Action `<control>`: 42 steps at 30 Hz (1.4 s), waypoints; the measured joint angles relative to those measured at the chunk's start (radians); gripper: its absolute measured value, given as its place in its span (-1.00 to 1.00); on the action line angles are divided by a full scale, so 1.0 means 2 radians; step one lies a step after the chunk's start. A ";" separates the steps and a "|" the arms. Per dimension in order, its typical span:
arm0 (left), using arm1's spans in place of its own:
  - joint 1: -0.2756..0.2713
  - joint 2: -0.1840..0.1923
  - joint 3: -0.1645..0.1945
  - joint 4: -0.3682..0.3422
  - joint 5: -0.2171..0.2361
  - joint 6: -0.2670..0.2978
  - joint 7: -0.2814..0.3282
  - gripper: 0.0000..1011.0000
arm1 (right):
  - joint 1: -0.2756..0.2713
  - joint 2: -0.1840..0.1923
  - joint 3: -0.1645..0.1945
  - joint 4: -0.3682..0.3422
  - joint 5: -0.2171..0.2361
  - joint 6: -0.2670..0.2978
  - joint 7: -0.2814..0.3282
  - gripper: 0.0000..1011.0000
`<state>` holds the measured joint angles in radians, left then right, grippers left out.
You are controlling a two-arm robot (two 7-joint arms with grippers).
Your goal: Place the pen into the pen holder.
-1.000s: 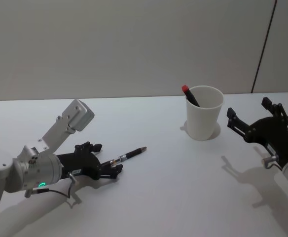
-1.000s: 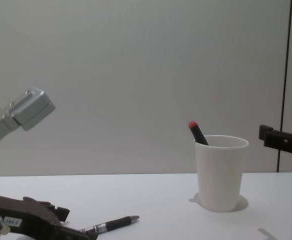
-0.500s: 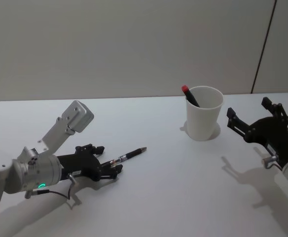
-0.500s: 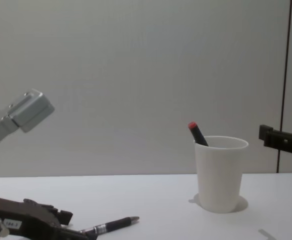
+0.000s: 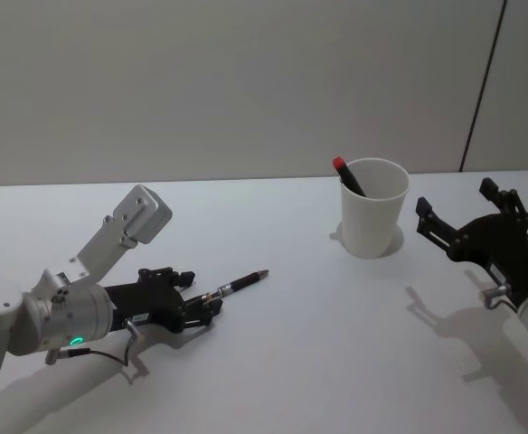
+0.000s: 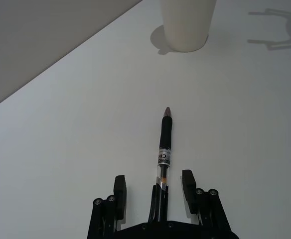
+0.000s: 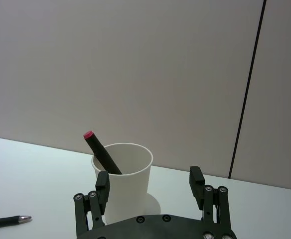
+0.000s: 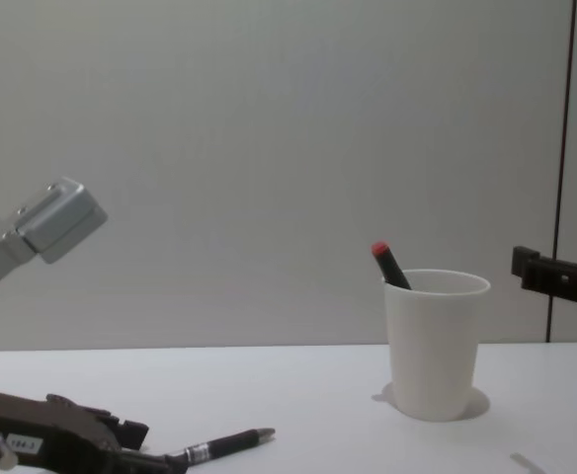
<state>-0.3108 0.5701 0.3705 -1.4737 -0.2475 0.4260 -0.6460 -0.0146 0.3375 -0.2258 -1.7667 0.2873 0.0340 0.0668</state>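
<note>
Lower left, your left gripper (image 5: 199, 307) straddles the rear end of the pen (image 5: 237, 286), jaws wide: grasp pending. Next, close, lift and carry to the pen holder (image 5: 372, 220), upper right. Right gripper (image 5: 456, 201) idles open at the right edge.

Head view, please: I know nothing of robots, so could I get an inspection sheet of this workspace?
Surface: white table.
Job's things: pen lying flat; white pen holder upright, apart from it.
Clutter: red-capped marker leaning inside the holder.
Grippers: left end effector open, low, straddling the pen's rear end; right end effector open, raised beside the holder.
Cables: thin dark lead by the left wrist.
Surroundings: plain grey wall, dark vertical seam.
</note>
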 joint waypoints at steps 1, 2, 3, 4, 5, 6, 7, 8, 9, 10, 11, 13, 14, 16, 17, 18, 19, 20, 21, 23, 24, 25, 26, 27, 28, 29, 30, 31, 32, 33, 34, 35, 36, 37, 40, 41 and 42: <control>0.000 0.000 0.000 0.000 0.000 0.000 0.000 0.37 | 0.000 0.000 0.000 0.000 0.000 0.000 0.000 0.98; 0.000 0.000 0.000 0.000 0.000 0.000 0.000 0.36 | 0.000 0.000 0.000 0.000 0.000 0.000 0.000 0.98; 0.000 0.000 0.000 0.000 0.000 0.000 0.000 0.33 | 0.000 0.000 0.000 0.000 0.000 0.000 0.000 0.98; 0.000 0.000 0.000 0.000 0.000 0.000 0.000 0.32 | 0.000 0.000 0.000 0.000 0.000 0.000 0.000 0.98; 0.000 0.000 0.000 0.000 0.000 0.000 0.000 0.32 | 0.000 0.000 0.000 0.000 0.000 0.000 0.000 0.98; 0.000 0.000 0.000 0.000 0.000 0.000 0.000 0.30 | 0.000 0.000 0.000 0.000 0.000 0.000 0.000 0.98; 0.000 0.001 0.000 0.000 0.000 -0.001 -0.001 0.29 | 0.000 0.000 0.000 0.000 0.000 0.000 0.000 0.98; 0.000 0.001 0.000 0.000 0.000 -0.001 -0.002 0.27 | 0.000 0.000 0.000 0.000 0.000 0.000 0.000 0.98; 0.000 0.001 0.000 0.000 -0.001 -0.001 -0.003 0.26 | 0.000 0.000 0.000 0.000 0.000 0.000 0.000 0.98; 0.000 0.001 0.000 0.000 -0.001 -0.001 -0.003 0.25 | 0.000 0.000 0.000 0.000 0.000 0.000 0.000 0.98; 0.000 0.002 0.000 0.000 -0.001 -0.001 -0.004 0.24 | 0.000 0.000 0.000 0.000 0.000 0.000 0.000 0.98; 0.001 0.002 0.000 0.000 -0.002 -0.002 -0.007 0.12 | 0.000 0.000 0.000 0.000 0.000 0.000 0.000 0.98; 0.001 0.002 0.000 -0.001 -0.002 -0.002 -0.007 0.10 | 0.000 0.000 0.000 0.000 0.000 0.000 0.000 0.98; 0.001 0.003 0.000 -0.001 -0.003 -0.002 -0.008 0.04 | 0.000 0.000 0.000 0.000 0.000 0.000 0.000 0.98; 0.001 0.003 0.000 -0.001 -0.003 -0.002 -0.009 0.02 | 0.000 0.000 0.000 0.000 0.000 0.000 0.000 0.98; 0.001 0.003 0.000 -0.001 -0.003 -0.002 -0.010 -0.03 | 0.000 0.000 0.000 0.000 0.000 0.000 0.000 0.98; 0.001 0.003 0.000 -0.001 -0.003 -0.002 -0.010 -0.03 | 0.000 0.000 0.000 0.000 0.000 0.000 0.000 0.98; 0.001 0.004 0.000 -0.001 -0.004 -0.002 -0.011 -0.11 | 0.000 0.000 0.000 0.000 0.000 0.000 0.000 0.98; 0.001 0.004 0.000 -0.001 -0.004 -0.002 -0.011 -0.12 | 0.000 0.000 0.000 0.000 0.000 0.000 0.000 0.98; 0.002 0.004 0.000 -0.001 -0.004 -0.002 -0.012 -0.16 | 0.000 0.000 0.000 0.000 0.000 0.000 0.000 0.98; 0.002 0.004 0.000 -0.002 -0.004 -0.002 -0.012 -0.18 | 0.000 0.000 0.000 0.000 0.000 0.000 0.000 0.98; 0.002 0.004 0.000 -0.002 -0.004 -0.002 -0.012 -0.19 | 0.000 0.000 0.000 0.000 0.000 0.000 0.000 0.98; 0.002 0.004 0.000 -0.002 -0.004 -0.002 -0.013 -0.27 | 0.000 0.000 0.000 0.000 0.000 0.000 0.000 0.98; 0.002 0.005 0.000 -0.002 -0.005 -0.002 -0.013 -0.31 | 0.000 0.000 0.000 0.000 0.000 0.000 0.000 0.98; 0.002 0.005 0.000 -0.002 -0.005 -0.002 -0.013 -0.32 | 0.000 0.000 0.000 0.000 0.000 0.000 0.000 0.98; 0.002 0.005 0.000 -0.002 -0.005 -0.002 -0.013 -0.33 | 0.000 0.000 0.000 0.000 0.000 0.000 0.000 0.98; 0.002 0.005 0.000 -0.002 -0.005 -0.002 -0.014 -0.38 | 0.000 0.000 0.000 0.000 0.000 0.000 0.000 0.98; 0.002 0.005 0.000 -0.003 -0.005 -0.002 -0.014 -0.44 | 0.000 0.000 0.000 0.000 0.000 0.000 0.000 0.98; 0.002 0.005 0.000 -0.003 -0.005 -0.002 -0.014 -0.47 | 0.000 0.000 0.000 0.000 0.000 0.000 0.000 0.98; 0.002 0.005 0.000 -0.003 -0.005 -0.002 -0.014 -0.53 | 0.000 0.000 0.000 0.000 0.000 0.000 0.000 0.98; 0.002 0.005 0.000 -0.003 -0.005 -0.002 -0.014 -0.55 | 0.000 0.000 0.000 0.000 0.000 0.000 0.000 0.98; 0.002 0.005 0.000 -0.003 -0.005 -0.002 -0.014 -0.62 | 0.000 0.000 0.000 0.000 0.000 0.000 0.000 0.98; 0.002 0.005 0.000 -0.003 -0.005 -0.002 -0.014 -0.65 | 0.000 0.000 0.000 0.000 0.000 0.000 0.000 0.98; 0.002 0.005 0.000 -0.003 -0.005 -0.002 -0.014 -0.68 | 0.000 0.000 0.000 0.000 0.000 0.000 0.000 0.98; 0.002 0.005 0.000 -0.003 -0.005 -0.002 -0.014 -0.68 | 0.000 0.000 0.000 0.000 0.000 0.000 0.000 0.98; 0.002 0.005 0.000 -0.003 -0.005 -0.002 -0.014 -0.68 | 0.000 0.000 0.000 0.000 0.000 0.000 0.000 0.98; 0.002 0.005 0.000 -0.003 -0.005 -0.002 -0.014 -0.68 | 0.000 0.000 0.000 0.000 0.000 0.000 0.000 0.98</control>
<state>-0.3067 0.5809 0.3696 -1.4797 -0.2572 0.4213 -0.6747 -0.0146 0.3375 -0.2258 -1.7667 0.2874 0.0341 0.0667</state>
